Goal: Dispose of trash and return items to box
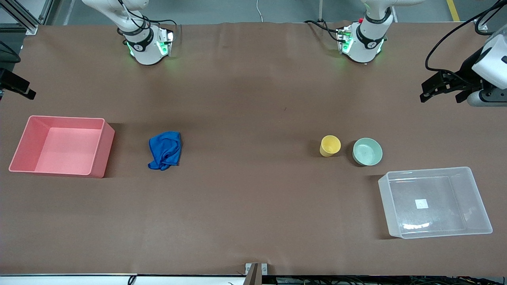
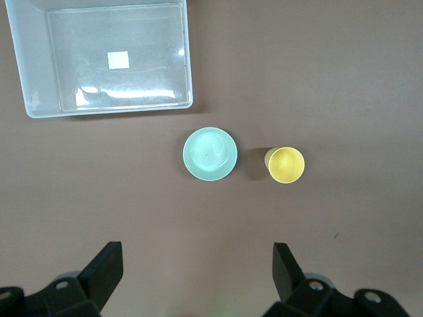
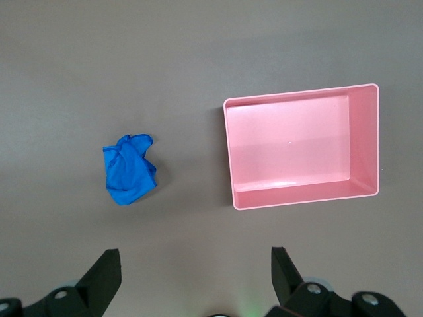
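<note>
While both arms wait high, left gripper [image 2: 197, 277] is spread wide, holding nothing, over bare table near bowl [image 1: 367, 151] and cup [image 1: 330, 145]; right gripper [image 3: 193, 281] likewise near rag [image 1: 165, 150]. Clear box [image 1: 479, 188] sits nearer the camera than the bowl.

- This is a robot lab.
- Two white robot arms [image 1: 144, 43] stand bolted on a big brown tabletop [image 1: 245, 198].
- Black wires [image 1: 447, 35] hang nearby.

rag [image 1: 165, 150]: royal blue
cup [image 1: 330, 145]: yellow
bowl [image 1: 367, 151]: pale mint green
box [image 1: 473, 185]: clear, white sticker on bottom
tub [image 1: 101, 151]: pink
table [image 1: 245, 198]: brown
</note>
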Controlling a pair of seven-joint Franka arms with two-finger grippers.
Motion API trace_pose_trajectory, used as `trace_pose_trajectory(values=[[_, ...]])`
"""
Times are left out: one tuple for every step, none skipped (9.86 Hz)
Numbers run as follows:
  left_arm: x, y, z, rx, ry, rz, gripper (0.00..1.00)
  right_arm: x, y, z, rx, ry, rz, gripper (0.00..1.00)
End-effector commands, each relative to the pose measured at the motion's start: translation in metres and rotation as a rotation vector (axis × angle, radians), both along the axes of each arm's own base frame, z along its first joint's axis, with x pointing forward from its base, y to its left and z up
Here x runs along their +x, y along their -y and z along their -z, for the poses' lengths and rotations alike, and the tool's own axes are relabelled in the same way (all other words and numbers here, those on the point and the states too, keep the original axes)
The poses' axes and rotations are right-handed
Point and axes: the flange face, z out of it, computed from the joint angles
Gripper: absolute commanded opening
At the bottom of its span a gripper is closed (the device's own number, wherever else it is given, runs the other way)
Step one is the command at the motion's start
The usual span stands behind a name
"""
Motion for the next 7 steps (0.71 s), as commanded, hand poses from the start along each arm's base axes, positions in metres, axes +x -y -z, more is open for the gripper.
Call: trace_pose_trajectory(values=[[0.002, 0.0, 0.015, 0.021, -0.02, 0.008, 1.0, -0.001, 0.0, -0.003, 0.015, 0.001, -0.008, 1.0], [0.002, 0.0, 0.015, 0.021, -0.02, 0.008, 1.0, -0.001, 0.0, -0.003, 0.016, -0.001, -0.008, 1.0], [0.003, 0.0, 0.016, 0.02, -0.021, 0.008, 1.0, -0.001, 0.0, -0.002, 0.016, -0.001, -0.008, 1.0], [0.009, -0.001, 0.019, 0.021, -0.023, 0.008, 1.0, -0.001, 0.0, -0.002, 0.016, -0.001, -0.008, 1.0], [0.016, -0.001, 0.024, 0.019, -0.028, 0.005, 1.0, -0.001, 0.0, -0.002, 0.016, -0.001, -0.008, 1.0], [0.022, -0.001, 0.027, 0.016, -0.018, 0.003, 1.0, -0.001, 0.0, -0.002, 0.016, -0.001, -0.008, 1.0], [0.027, 0.0, 0.035, 0.014, -0.004, 0.004, 1.0, -0.001, 0.0, -0.002, 0.016, -0.001, -0.008, 1.0]])
